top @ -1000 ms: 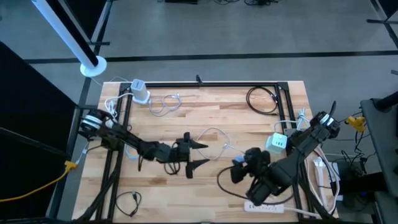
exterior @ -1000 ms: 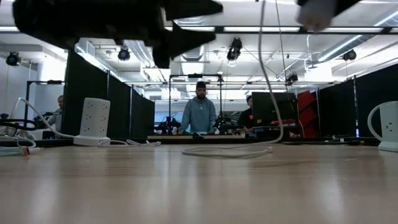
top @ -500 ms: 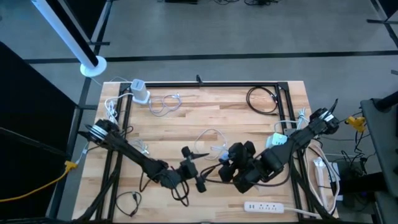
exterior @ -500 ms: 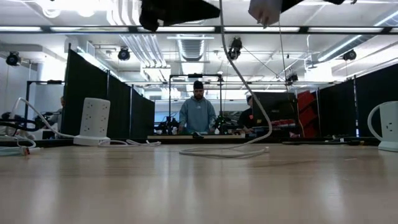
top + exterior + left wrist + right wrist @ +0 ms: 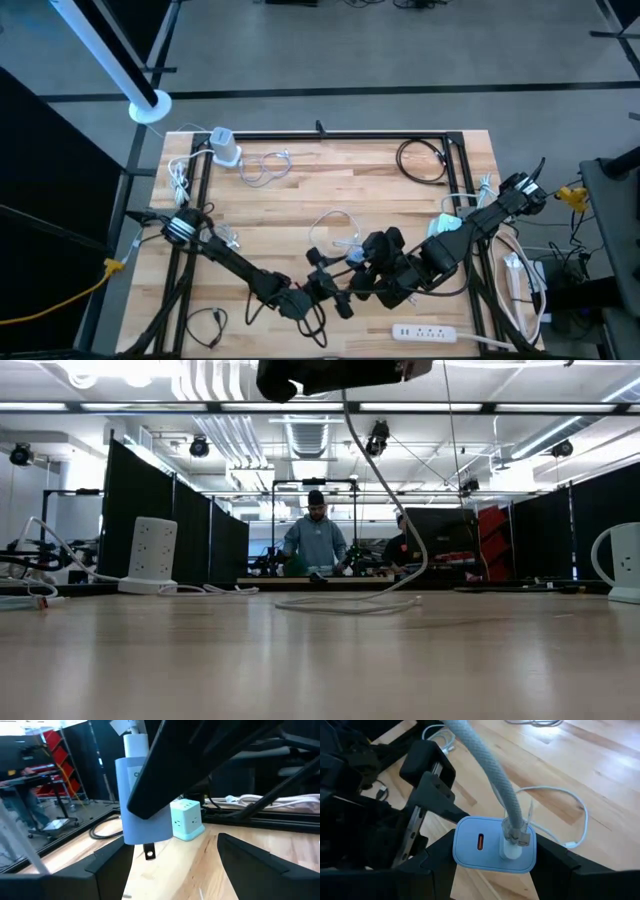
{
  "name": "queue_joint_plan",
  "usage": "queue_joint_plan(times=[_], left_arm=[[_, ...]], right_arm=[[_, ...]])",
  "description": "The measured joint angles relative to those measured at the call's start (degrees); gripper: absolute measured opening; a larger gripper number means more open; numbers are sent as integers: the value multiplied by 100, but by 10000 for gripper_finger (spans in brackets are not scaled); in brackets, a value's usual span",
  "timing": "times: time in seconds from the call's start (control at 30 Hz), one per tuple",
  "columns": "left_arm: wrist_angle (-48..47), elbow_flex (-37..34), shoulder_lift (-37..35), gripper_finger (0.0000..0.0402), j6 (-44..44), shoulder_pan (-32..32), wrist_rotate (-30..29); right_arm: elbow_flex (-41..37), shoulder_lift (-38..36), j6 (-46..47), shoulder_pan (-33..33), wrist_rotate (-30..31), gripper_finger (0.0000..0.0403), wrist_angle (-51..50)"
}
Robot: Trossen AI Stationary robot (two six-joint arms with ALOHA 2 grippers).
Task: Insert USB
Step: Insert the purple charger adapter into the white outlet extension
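In the high view, the table (image 5: pixel 300 200) is seen from above with both arms meeting near its six o'clock edge; the left pincer (image 5: pixel 330 290) lies just at nine o'clock of the right pincer (image 5: pixel 362 275), and the two look almost touching. A white cable (image 5: pixel 335 222) loops on the wood at twelve o'clock of them, a white power strip (image 5: pixel 430 330) lies toward five o'clock, and a pale green cube outlet (image 5: pixel 447 228) sits toward three o'clock. In the low view, dark arm parts are seen at the top edge, the white cable (image 5: pixel 385 480) hangs from them and curls on the table (image 5: pixel 320 660), a white tower outlet (image 5: pixel 152 555) stands at nine o'clock, and a person (image 5: pixel 315 540) stands in the room behind. In the left wrist view, the left pincer's fingers (image 5: pixel 260 865) are spread with nothing between them, and the blue charger block (image 5: pixel 145 805) is seen held aloft just ahead, the cube outlet (image 5: pixel 186 820) behind it. In the right wrist view, the right pincer (image 5: pixel 492 852) is pinching the charger block (image 5: pixel 485 847), whose face shows one free oval port and the cable's USB plug (image 5: pixel 512 837) already seated in the port beside it.
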Motion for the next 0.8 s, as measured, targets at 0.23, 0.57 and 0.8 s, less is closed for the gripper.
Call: queue_joint_plan(times=[0.23, 0.57, 0.8], left_arm=[[6, 110, 50, 275, -55, 18, -294], [22, 225, 26, 275, -91, 35, -836], [23, 225, 26, 275, 131, 24, -721]], right_arm=[[0, 70, 23, 19, -146, 192, 37], [-4, 199, 126, 57, -211, 192, 82], [-4, 192, 83, 70, -254, 192, 104]])
